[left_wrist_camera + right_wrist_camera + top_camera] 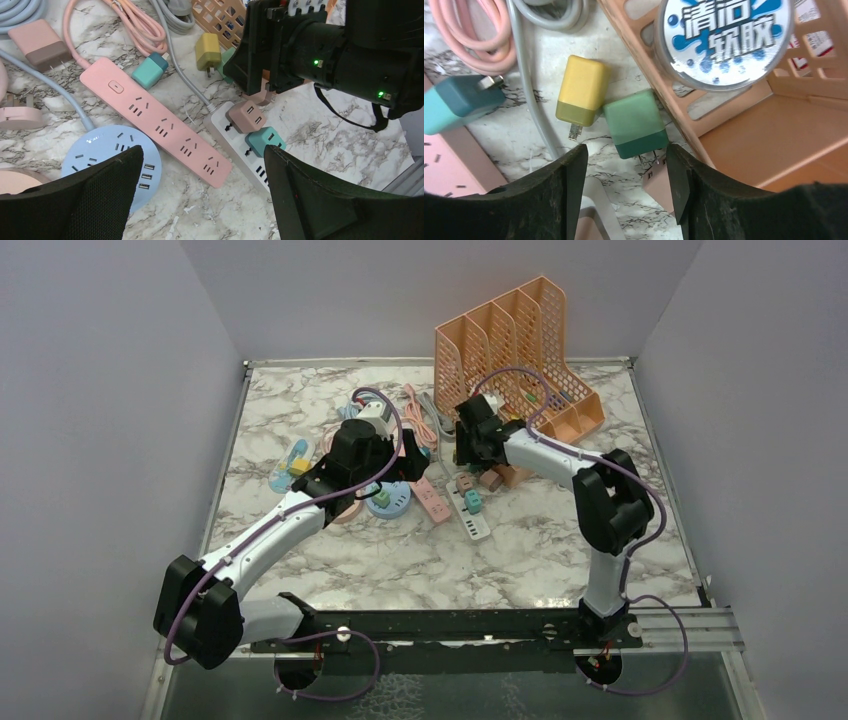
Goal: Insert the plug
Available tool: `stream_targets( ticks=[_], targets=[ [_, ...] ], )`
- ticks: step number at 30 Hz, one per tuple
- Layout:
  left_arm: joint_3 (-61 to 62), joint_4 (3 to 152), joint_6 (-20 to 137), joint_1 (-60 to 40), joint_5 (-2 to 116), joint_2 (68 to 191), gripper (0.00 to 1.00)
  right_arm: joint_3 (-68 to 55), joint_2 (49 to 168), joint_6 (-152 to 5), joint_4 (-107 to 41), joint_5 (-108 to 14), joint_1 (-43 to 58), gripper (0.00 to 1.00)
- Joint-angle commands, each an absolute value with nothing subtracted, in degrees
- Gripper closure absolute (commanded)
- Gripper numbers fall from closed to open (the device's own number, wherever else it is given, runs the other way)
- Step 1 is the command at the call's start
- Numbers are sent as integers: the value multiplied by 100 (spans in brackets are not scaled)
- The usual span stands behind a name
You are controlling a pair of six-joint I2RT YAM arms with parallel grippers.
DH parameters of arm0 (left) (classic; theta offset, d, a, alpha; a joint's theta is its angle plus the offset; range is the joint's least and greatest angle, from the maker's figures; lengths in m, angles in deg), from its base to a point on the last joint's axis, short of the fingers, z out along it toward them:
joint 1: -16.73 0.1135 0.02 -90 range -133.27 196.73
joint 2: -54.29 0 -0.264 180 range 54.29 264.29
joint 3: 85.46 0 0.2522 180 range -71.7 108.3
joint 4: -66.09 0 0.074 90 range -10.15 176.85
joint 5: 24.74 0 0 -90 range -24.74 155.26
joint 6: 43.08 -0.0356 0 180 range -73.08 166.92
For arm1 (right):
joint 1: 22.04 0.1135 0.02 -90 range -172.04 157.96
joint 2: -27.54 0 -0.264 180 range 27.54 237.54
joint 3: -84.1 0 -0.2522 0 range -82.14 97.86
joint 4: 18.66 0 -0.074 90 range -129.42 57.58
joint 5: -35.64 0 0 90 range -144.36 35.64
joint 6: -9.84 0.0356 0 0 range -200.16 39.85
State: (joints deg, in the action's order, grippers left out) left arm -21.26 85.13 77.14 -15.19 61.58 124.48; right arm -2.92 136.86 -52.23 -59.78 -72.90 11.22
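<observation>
Left arm [270, 535] bent sharply at elbow, forearm reaching forward and to right. Left gripper [202, 150] points more sideways than down, jaws far apart, nothing between them. Right arm [600, 510] goes up from base, bends at elbow, forearm reaches forward and to left. Right gripper [625, 150] points down, jaws part way apart, nothing held. Two grippers near each other, not touching. Both grippers black.
</observation>
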Motion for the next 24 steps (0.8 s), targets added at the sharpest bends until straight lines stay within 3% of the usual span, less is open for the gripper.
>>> stream_targets(
  ticks=[1,24],
  targets=[
    [-2116,8505,7742,-1486,6041,12362,7,-332,13983,-5681,-5852,-7357,1075,41],
    [-1969,8475,7771,-1478,6022,12622,7,-1,14650,-6754,-5250,-7226,1075,42]
  ],
)
